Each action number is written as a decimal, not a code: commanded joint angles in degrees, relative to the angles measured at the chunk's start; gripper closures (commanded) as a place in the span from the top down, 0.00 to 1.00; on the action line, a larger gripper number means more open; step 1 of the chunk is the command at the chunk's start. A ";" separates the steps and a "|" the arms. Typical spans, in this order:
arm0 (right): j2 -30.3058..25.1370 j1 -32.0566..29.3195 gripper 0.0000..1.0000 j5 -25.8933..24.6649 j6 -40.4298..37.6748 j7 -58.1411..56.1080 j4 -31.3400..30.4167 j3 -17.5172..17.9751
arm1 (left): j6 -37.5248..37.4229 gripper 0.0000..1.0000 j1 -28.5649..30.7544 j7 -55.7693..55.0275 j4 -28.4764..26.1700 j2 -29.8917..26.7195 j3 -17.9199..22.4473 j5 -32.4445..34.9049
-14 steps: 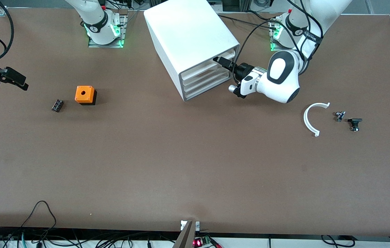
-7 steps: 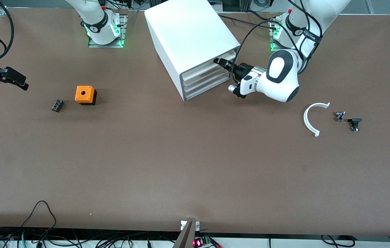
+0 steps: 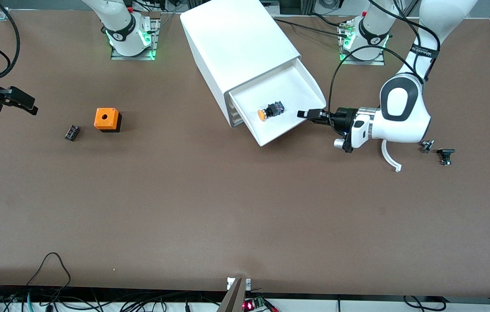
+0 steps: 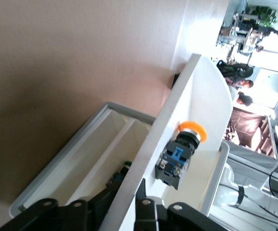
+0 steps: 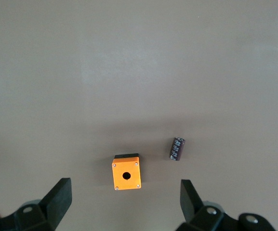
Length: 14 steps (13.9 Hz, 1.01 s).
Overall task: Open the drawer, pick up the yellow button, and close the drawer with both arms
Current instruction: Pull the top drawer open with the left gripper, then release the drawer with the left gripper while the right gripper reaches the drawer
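Hanging over the table's edge at the right arm's end, well apart from the cabinet (image 3: pixel 238 47), the right gripper (image 3: pixel 21 103) waits with its two black fingers spread wide and nothing between them. On the brown matte table (image 3: pixel 184 208), between this gripper and the cabinet, lie a small black ribbed part (image 3: pixel 72 132) and just beside it an orange cube (image 3: pixel 107 119) with a round hole in its top face and a black base.

At the middle stands the cabinet, a boxy body of smooth white plastic, turned at an angle. Its highest drawer (image 3: pixel 296 86) is pulled far out; it is a wide shallow tray with a flared front lip. Inside it the button (image 3: pixel 269 111) lies on its side on the drawer floor, with a round orange cap and a black body. In the left wrist view the button (image 4: pixel 179 156) also shows a blue piece on its body. The lower drawers (image 3: pixel 236 115) are pushed in.

In front of the drawer, the left gripper (image 3: pixel 314 115) has its black fingers clenched on the drawer's front lip near the corner. Toward the left arm's end from the cabinet, a thin white curved strip (image 3: pixel 390 158) lies partly under the arm's glossy wrist, and next to it are two small dark parts (image 3: pixel 437 149).
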 commanded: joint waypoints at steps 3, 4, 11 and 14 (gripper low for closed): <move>2.08 0.04 1.00 -0.03 -0.70 -3.90 0.89 0.20 | 2.51 1.00 2.48 -1.25 1.56 -3.08 0.43 2.41; 2.53 0.04 1.00 -0.12 -0.44 -4.00 0.89 0.20 | 2.51 1.00 3.36 -1.25 3.21 -4.40 0.52 7.22; 9.64 8.54 1.00 0.32 7.63 -3.12 0.89 0.37 | 0.48 1.00 7.77 -1.25 14.21 -12.92 1.49 54.05; 14.82 15.58 1.00 1.71 7.57 -4.17 8.16 1.07 | 0.23 1.00 7.94 -0.99 14.65 -16.79 3.85 63.86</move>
